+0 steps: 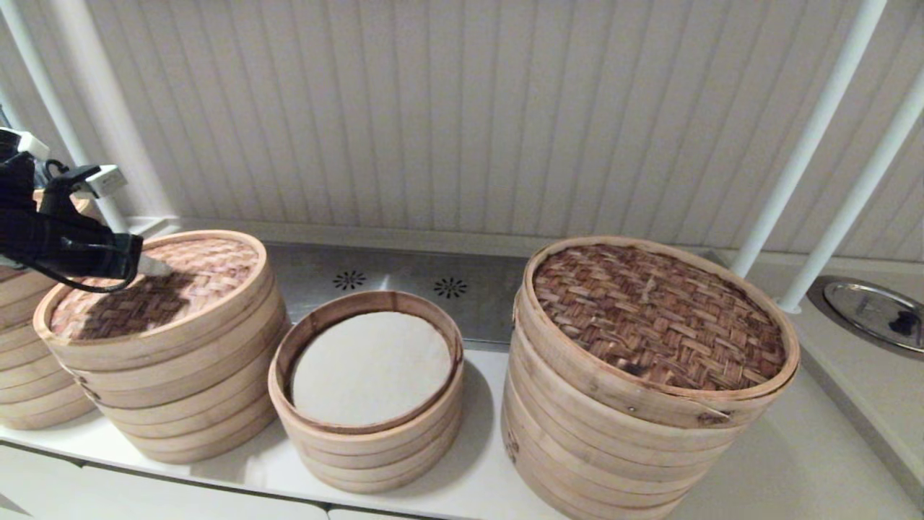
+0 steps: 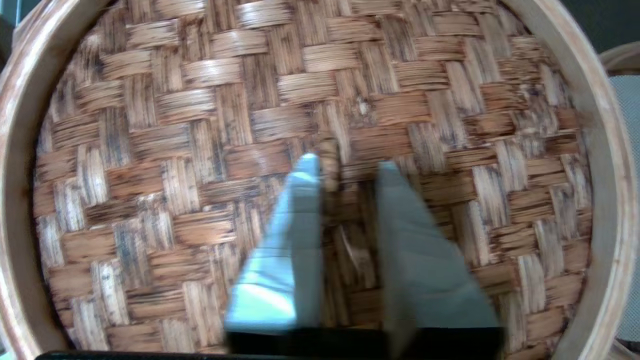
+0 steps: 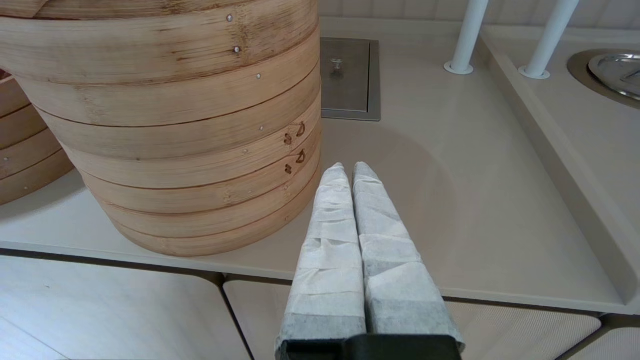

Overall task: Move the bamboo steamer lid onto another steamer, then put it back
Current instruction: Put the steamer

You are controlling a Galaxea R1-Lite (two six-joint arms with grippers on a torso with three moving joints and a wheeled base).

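Observation:
The bamboo steamer lid (image 1: 155,289) lies on the taller pale stack at the left, its herringbone top (image 2: 200,125) filling the left wrist view. My left gripper (image 1: 155,267) hovers just over the lid's centre, open (image 2: 348,164), and the small loop handle (image 2: 327,160) stands between the fingers, close to one of them. The other steamer (image 1: 368,368), short and narrow with a white liner, sits uncovered in the middle. My right gripper (image 3: 348,167) is shut on nothing, low by the counter's front edge beside the widest stack's base; the head view does not show it.
The widest stack (image 1: 653,318), with a dark coarse-weave lid, stands at the right. Another pale stack (image 1: 29,375) sits at the far left behind my left arm. Two white poles (image 1: 808,137) and a round metal cover (image 1: 873,310) are at the far right.

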